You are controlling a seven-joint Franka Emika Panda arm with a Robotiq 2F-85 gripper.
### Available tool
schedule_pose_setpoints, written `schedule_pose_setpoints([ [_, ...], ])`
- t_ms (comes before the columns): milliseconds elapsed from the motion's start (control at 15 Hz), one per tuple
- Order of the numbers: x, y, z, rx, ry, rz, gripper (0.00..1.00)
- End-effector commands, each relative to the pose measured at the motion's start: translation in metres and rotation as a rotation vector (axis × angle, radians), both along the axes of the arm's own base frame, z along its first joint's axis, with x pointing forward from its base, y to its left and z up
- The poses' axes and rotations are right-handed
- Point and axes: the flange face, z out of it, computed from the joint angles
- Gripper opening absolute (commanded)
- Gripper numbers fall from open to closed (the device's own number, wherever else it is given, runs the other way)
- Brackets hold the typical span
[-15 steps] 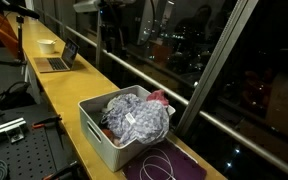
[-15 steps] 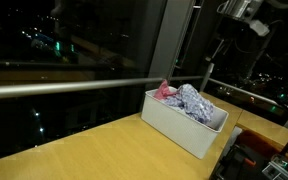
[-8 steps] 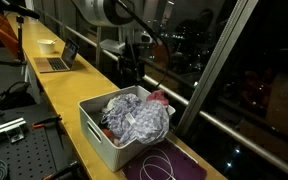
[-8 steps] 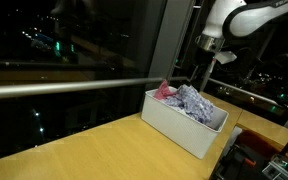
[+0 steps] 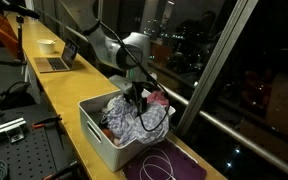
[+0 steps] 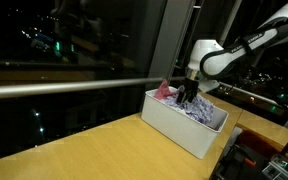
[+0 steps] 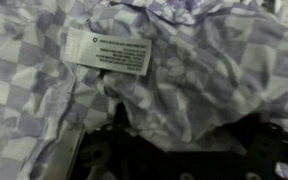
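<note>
A white bin (image 5: pixel 92 132) (image 6: pixel 176 127) stands on the long wooden counter, heaped with a crumpled purple-and-white checked cloth (image 5: pixel 139 125) (image 6: pixel 206 110). A pink cloth (image 5: pixel 161 98) (image 6: pixel 165 90) lies at the bin's window end. My gripper (image 5: pixel 136 100) (image 6: pixel 187 95) has come down into the bin onto the top of the checked cloth, jaws open, fingers pressed into the folds. In the wrist view the cloth (image 7: pixel 184 60) fills the picture, its white care label (image 7: pixel 114 50) up left. The gripper (image 7: pixel 174 160) shows only as dark shapes at the bottom edge. Nothing is lifted.
A window rail and dark glass run close behind the bin. A purple mat with a coiled white cable (image 5: pixel 164 163) lies on the near side of the bin. Farther along the counter sit a laptop (image 5: pixel 58 60) and a bowl (image 5: pixel 47 45).
The arm has swung in from above and dropped down into the bin, bringing the gripper onto the checked cloth. The cloths and bin have not moved.
</note>
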Motion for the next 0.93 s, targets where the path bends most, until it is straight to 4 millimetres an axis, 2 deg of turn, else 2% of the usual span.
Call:
schedule_pose_setpoints([
  [0,0.006,-0.001,-0.059,0.032,0.028,-0.025,1.0],
  [67,0.004,0.001,-0.074,0.04,0.046,-0.03,1.0],
  [133,-0.001,0.005,-0.086,0.049,0.071,-0.035,0.95],
  [200,-0.005,0.01,-0.092,0.058,0.084,-0.037,0.72],
  [333,-0.012,0.017,-0.09,0.063,0.094,-0.04,0.69],
  [400,-0.021,0.022,-0.072,0.06,0.087,-0.03,0.61],
  [600,-0.038,0.029,-0.042,0.062,0.073,-0.016,0.39],
  [867,-0.076,0.031,0.008,0.084,0.06,-0.013,0.08],
])
